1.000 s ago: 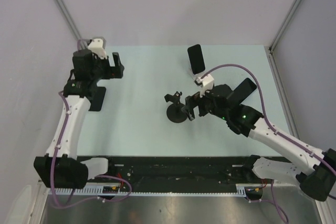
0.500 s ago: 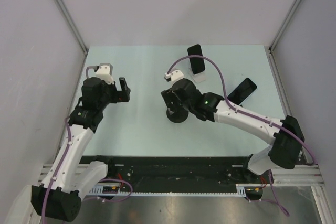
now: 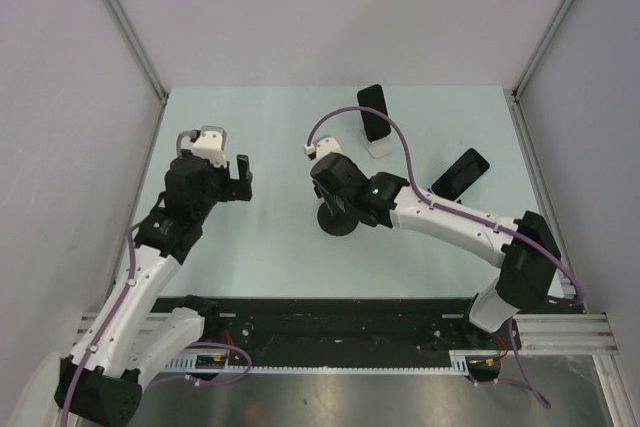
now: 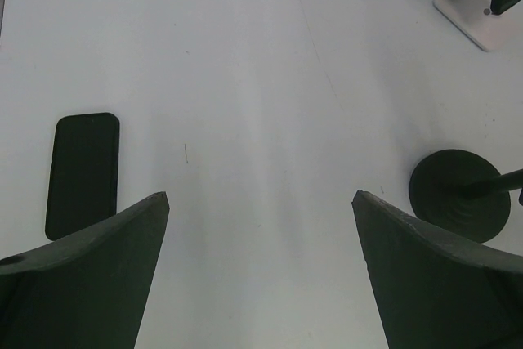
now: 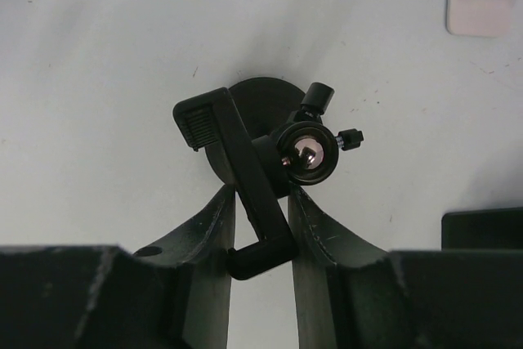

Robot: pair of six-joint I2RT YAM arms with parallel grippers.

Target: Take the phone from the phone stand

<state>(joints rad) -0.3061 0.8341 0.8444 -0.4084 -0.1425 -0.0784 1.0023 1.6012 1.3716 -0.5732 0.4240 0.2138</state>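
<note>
The right end effector (image 5: pixel 260 220) is clenched on the clamp (image 5: pixel 235 167) of the black stand (image 3: pixel 338 221) in the middle of the tabletop (image 3: pixel 270 127). A phone (image 3: pixel 373 111) stands propped in the white stand (image 3: pixel 378 150) at the back; another phone (image 3: pixel 460 174) stands propped to the right. The left end effector (image 4: pixel 260 202) hangs released above the tabletop

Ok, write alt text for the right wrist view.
The right gripper pinches the clamp arm of an empty black phone stand, seen from above on a pale table. A white stand base and a dark phone's edge sit at the right.
</note>
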